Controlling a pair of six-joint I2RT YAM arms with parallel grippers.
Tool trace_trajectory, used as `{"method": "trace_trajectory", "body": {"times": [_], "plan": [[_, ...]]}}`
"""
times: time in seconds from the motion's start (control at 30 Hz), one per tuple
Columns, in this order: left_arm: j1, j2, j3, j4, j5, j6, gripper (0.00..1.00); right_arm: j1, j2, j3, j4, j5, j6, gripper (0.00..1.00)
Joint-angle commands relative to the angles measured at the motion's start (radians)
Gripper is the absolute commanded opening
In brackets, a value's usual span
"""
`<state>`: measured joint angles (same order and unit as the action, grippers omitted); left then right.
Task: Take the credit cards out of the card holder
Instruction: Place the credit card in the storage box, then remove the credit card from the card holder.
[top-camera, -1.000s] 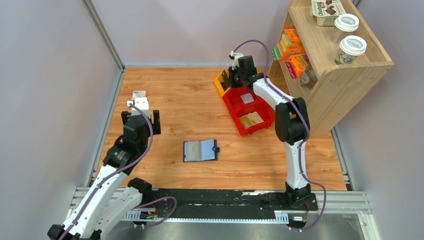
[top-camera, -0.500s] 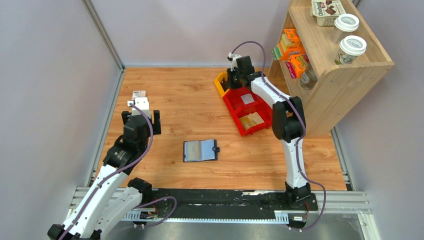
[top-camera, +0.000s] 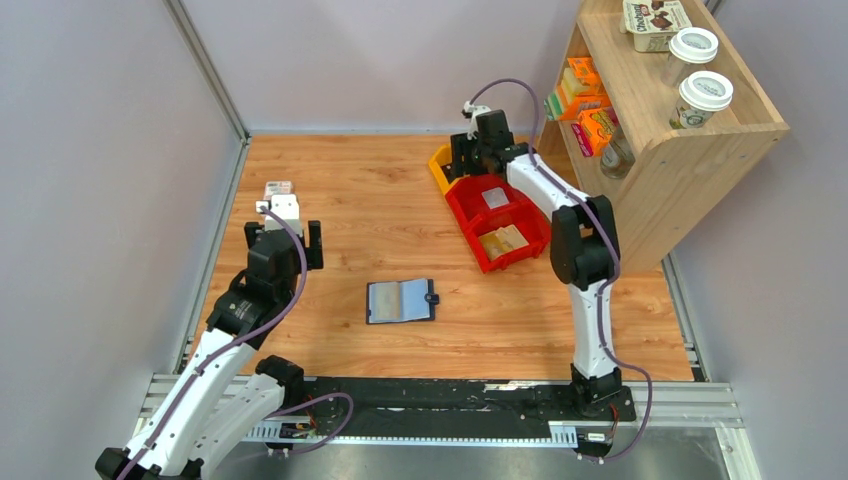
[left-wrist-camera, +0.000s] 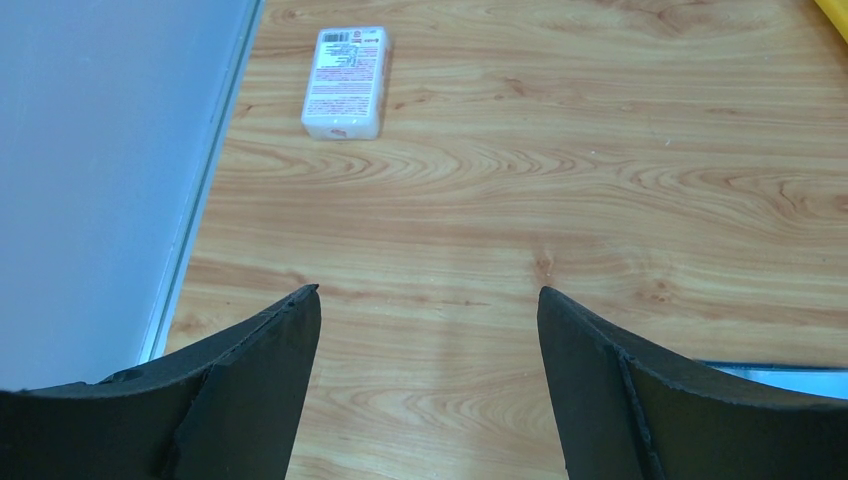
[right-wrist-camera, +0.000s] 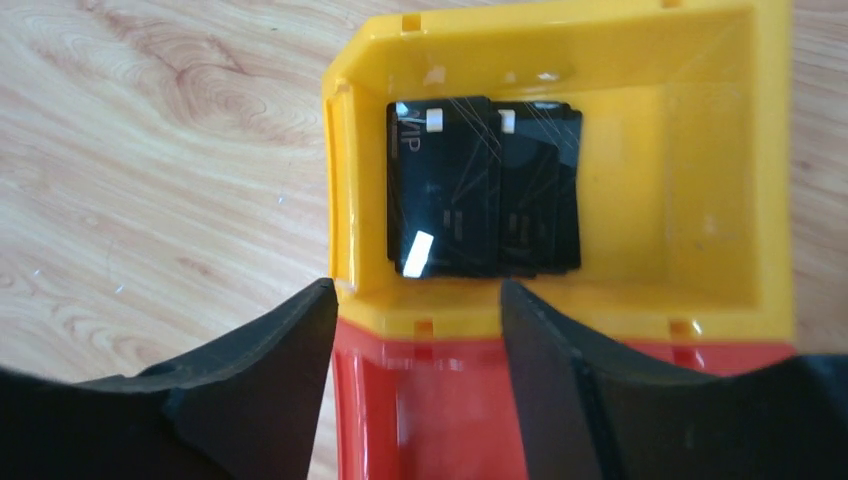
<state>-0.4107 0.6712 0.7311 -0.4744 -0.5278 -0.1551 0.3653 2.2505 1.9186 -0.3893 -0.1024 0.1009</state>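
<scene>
The card holder (top-camera: 401, 300) lies open and flat mid-table, navy with pale inner pockets and a snap tab on its right. Neither gripper is near it. My right gripper (right-wrist-camera: 418, 285) hangs open over the near rim of a yellow bin (right-wrist-camera: 700, 270), with nothing between its fingers. Several dark glossy credit cards (right-wrist-camera: 480, 200) lie overlapping on the floor of that bin. In the top view the right gripper (top-camera: 470, 160) is at the back of the table. My left gripper (left-wrist-camera: 428, 292) is open and empty above bare wood at the left (top-camera: 281, 215).
A pink-white box (left-wrist-camera: 345, 68) lies ahead of the left gripper, near the left wall. Red bins (top-camera: 497, 222) adjoin the yellow one and hold pale and tan flat items. A wooden shelf (top-camera: 690, 150) with cups and boxes stands at the back right.
The right gripper's jaws have gone from shut to open over the yellow bin, and that arm has swayed slightly. The left arm and the card holder have not moved.
</scene>
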Motion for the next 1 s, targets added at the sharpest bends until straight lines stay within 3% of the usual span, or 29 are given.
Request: {"method": "trace_trajectory", "body": {"times": [0.0, 0.2, 0.5, 0.67, 0.97], "plan": [[0.003, 0.002, 0.008, 0.025, 0.02, -0.003, 0.87, 0.029, -0.225, -0.075, 0.053, 0.075, 0.039, 0.71], [0.003, -0.012, 0.013, 0.017, 0.025, -0.011, 0.87, 0.159, -0.43, -0.285, 0.044, 0.22, 0.109, 0.86], [0.001, -0.045, 0.016, 0.007, 0.022, -0.02, 0.87, 0.539, -0.601, -0.576, 0.004, 0.371, 0.288, 0.89], [0.001, -0.068, 0.016, -0.001, 0.008, -0.024, 0.87, 0.714, -0.592, -0.674, 0.006, 0.428, 0.394, 0.91], [0.0, -0.084, 0.013, -0.012, 0.005, -0.032, 0.87, 0.845, -0.441, -0.635, -0.028, 0.51, 0.457, 0.92]]}}
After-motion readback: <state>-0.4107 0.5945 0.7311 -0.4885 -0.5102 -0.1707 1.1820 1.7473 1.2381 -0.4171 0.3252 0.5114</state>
